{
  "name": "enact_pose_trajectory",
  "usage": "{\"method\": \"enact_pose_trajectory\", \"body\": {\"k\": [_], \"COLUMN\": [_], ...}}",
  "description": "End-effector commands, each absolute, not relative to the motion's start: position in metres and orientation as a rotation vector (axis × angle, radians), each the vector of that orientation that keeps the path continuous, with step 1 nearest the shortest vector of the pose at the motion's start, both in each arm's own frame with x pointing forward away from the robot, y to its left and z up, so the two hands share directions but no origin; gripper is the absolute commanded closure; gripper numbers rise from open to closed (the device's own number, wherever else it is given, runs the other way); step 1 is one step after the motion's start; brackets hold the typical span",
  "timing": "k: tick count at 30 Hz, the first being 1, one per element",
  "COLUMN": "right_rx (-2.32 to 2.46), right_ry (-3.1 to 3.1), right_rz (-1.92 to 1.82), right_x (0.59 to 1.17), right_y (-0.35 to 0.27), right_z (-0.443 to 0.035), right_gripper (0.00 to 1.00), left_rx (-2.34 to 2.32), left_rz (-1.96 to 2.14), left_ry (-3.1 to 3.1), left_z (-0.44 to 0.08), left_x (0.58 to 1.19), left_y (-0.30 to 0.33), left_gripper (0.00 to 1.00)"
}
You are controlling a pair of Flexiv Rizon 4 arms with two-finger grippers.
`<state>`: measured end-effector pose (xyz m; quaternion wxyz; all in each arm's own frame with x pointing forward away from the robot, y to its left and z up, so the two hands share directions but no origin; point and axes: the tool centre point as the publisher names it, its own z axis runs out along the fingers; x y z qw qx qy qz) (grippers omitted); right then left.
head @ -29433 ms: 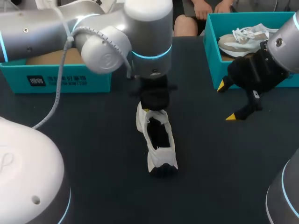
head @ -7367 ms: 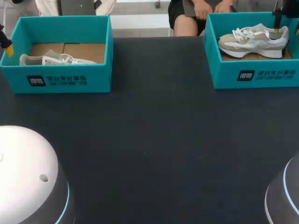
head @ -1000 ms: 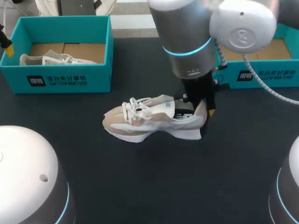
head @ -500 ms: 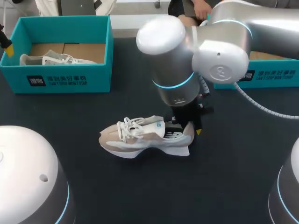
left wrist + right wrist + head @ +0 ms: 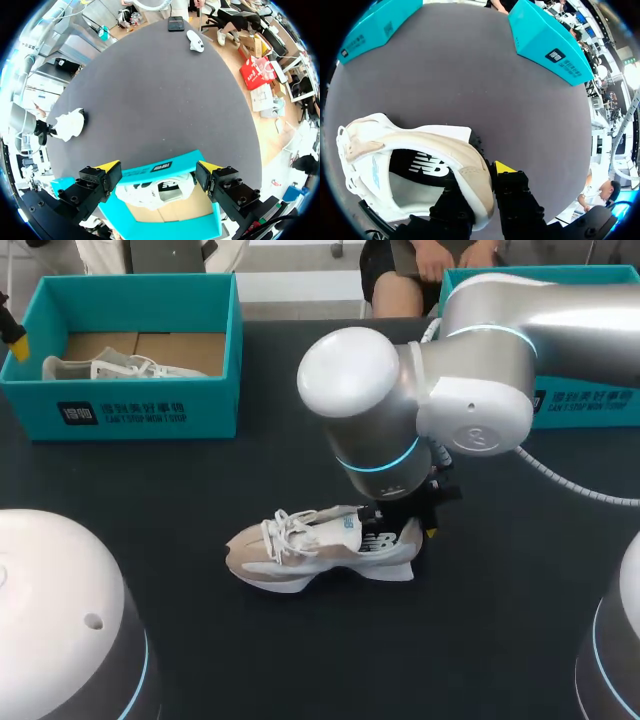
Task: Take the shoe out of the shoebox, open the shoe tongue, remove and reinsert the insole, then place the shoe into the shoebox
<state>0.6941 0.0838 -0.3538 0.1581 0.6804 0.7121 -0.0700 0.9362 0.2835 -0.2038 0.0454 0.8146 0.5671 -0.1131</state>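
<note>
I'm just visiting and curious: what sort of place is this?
Probably a robot test bench, not a shop: the silver right arm grips a sneaker by the heel on a dark table, with a teal left shoebox and right shoebox beyond.

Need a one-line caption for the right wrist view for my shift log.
Right gripper shut on the heel of the beige-and-white shoe, dark table and two teal shoeboxes ahead.

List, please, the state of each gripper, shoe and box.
shoe: out of its box, held by the heel.
right gripper: shut on shoe.
left shoebox: lidless, second shoe inside.
left gripper: open, above left shoebox.
right shoebox: interior hidden by right arm.
</note>
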Motion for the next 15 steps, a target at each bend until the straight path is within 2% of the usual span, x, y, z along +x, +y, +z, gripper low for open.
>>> {"method": "enact_pose_trajectory", "body": {"k": [1,6,8,10,11,14,15], "right_rx": [1.947,1.948,1.97,1.975,1.992,2.004,2.012], "right_ry": [2.036,2.018,2.003,1.997,1.989,1.977,1.977], "right_rz": [-0.212,-0.232,-0.22,-0.218,-0.205,-0.186,-0.176], "right_x": [0.699,0.701,0.702,0.702,0.702,0.702,0.702], "right_y": [0.083,0.081,0.079,0.079,0.078,0.077,0.077], "right_z": [-0.363,-0.37,-0.366,-0.365,-0.363,-0.356,-0.351], "right_gripper": [1.0,1.0,0.77,0.6,0.4,0.16,0.15], "left_rx": [2.487,2.487,2.487,2.487,2.487,2.487,2.487], "left_rz": [-0.339,-0.339,-0.339,-0.339,-0.339,-0.339,-0.339], "left_ry": [1.732,1.732,1.732,1.732,1.732,1.732,1.732], "left_z": [-0.204,-0.204,-0.204,-0.204,-0.204,-0.204,-0.204], "left_x": [0.934,0.934,0.934,0.934,0.934,0.934,0.934], "left_y": [0.283,0.283,0.283,0.283,0.283,0.283,0.283], "left_gripper": [0.0,0.0,0.0,0.0,0.0,0.0,0.0]}}
